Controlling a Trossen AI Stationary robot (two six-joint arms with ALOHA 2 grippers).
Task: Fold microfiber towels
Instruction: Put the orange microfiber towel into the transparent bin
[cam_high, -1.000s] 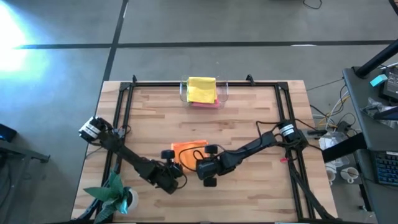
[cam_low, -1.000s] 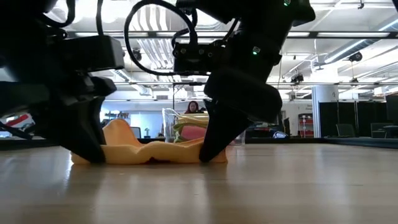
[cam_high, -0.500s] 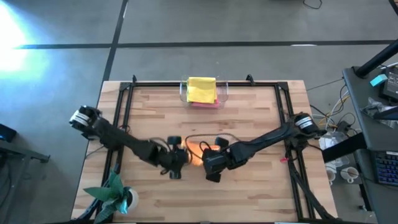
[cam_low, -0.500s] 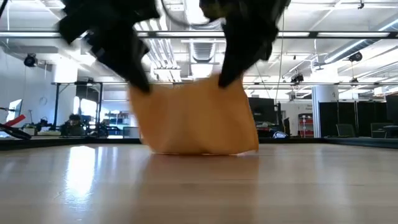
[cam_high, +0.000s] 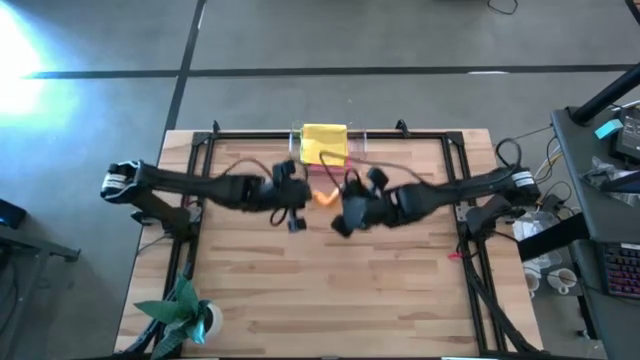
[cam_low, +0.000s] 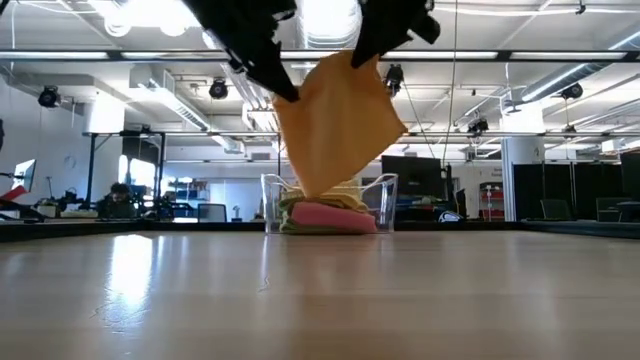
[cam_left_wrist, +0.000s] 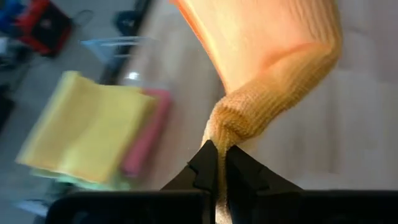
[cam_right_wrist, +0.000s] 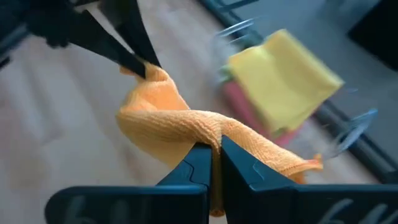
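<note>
The orange towel (cam_low: 336, 125) hangs folded between my two grippers, lifted clear above the table's middle, just in front of the clear tray (cam_low: 380, 195). My left gripper (cam_high: 300, 197) and my right gripper (cam_high: 340, 200) are both shut on its upper part. In the tray lies a stack with the yellow towel (cam_high: 324, 142) on top, a pink one (cam_low: 325, 214) and a green one beneath. The orange towel also shows in the left wrist view (cam_left_wrist: 273, 56) and the right wrist view (cam_right_wrist: 186, 127). My left gripper pinches a bunched corner of the orange towel (cam_left_wrist: 225, 127) between its two fingers, several layers gathered. The towel hangs below, clear of the table. My right gripper pinches a bunched fold of the towel's upper edge (cam_right_wrist: 214, 134) between its two fingers. The cloth between the two holds sags slack.
The clear tray (cam_high: 358, 148) stands at the table's far edge, in the middle. A potted green plant (cam_high: 185, 312) stands at the near left corner. A black frame (cam_high: 200, 190) runs along the table's left, far and right sides. Bare wood (cam_high: 330, 290) lies in front.
Both grippers have risen and gone from the table's near middle toward the far edge and the tray, carrying the orange towel. The towel, which lay roughly flat on the table, has been lifted clear and now hangs folded between them.
</note>
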